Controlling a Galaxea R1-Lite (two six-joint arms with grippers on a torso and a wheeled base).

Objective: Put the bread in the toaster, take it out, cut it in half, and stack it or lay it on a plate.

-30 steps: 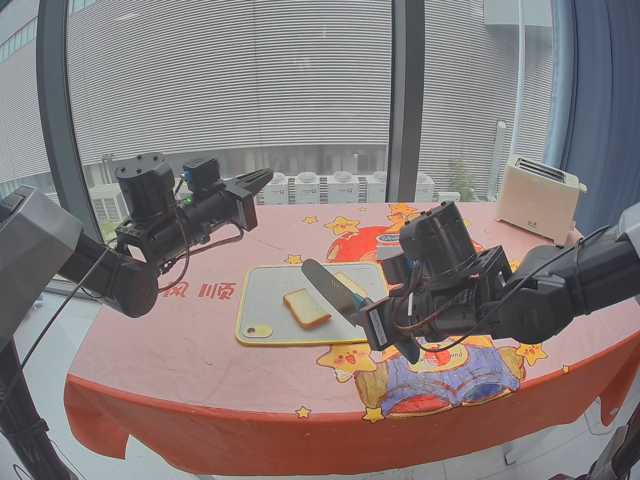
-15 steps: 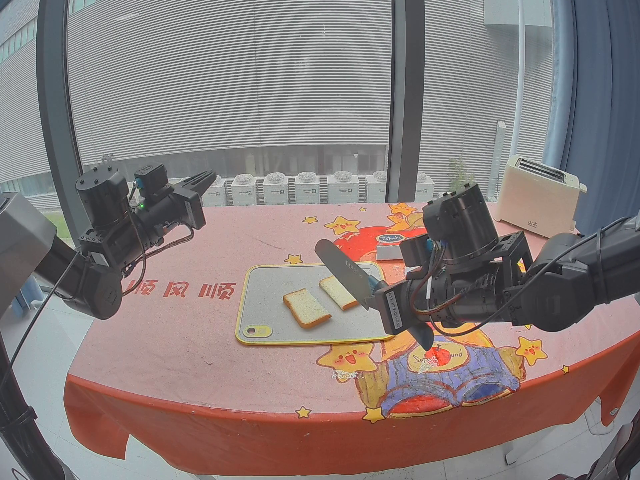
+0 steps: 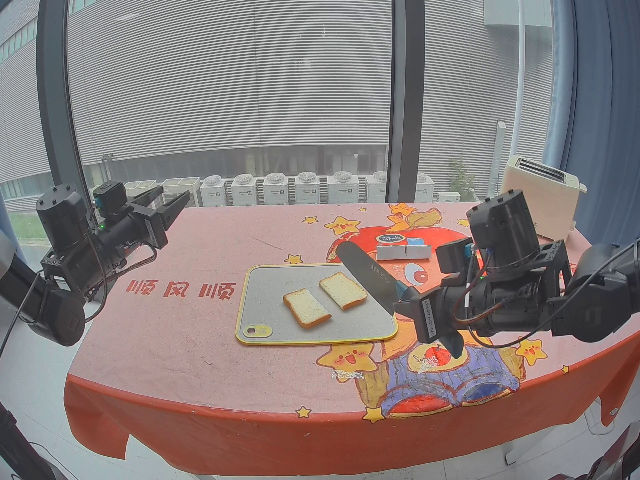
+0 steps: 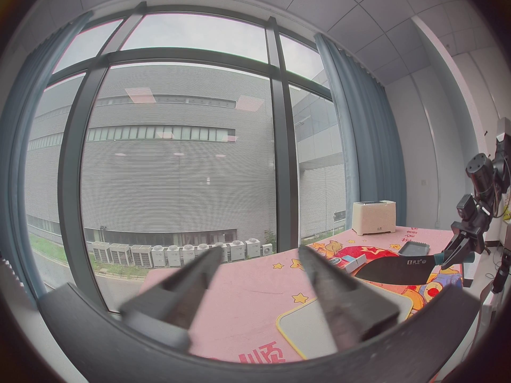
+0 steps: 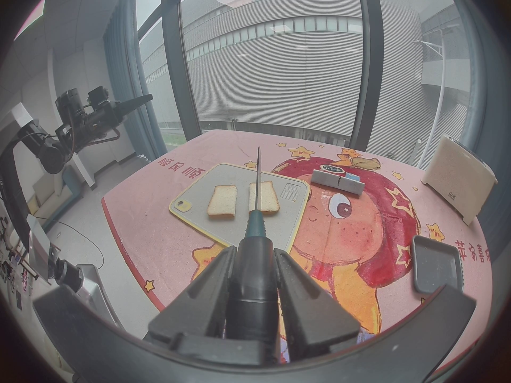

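Note:
Two bread halves (image 3: 307, 307) (image 3: 343, 291) lie side by side, slightly apart, on the grey cutting board (image 3: 267, 301). My right gripper (image 3: 430, 315) is shut on the handle of a dark knife (image 3: 367, 276), held above the board's right edge with the blade pointing up and left. From the right wrist, the knife (image 5: 257, 187) points at the halves (image 5: 222, 200) (image 5: 264, 197). My left gripper (image 3: 167, 205) hangs open and empty over the table's far left corner, its fingers (image 4: 181, 299) spread. The cream toaster (image 3: 540, 198) stands at the back right. A dark square plate (image 5: 436, 264) sits on the right.
A grey knife rest (image 3: 403, 252) lies behind the board near the table's middle. The rectangular table wears a pink cartoon cloth (image 3: 200, 368), with open room in front of and left of the board. A window is behind.
My left arm has drawn back to the left, away from the board. My right arm has carried the knife to the right, uncovering the right bread half.

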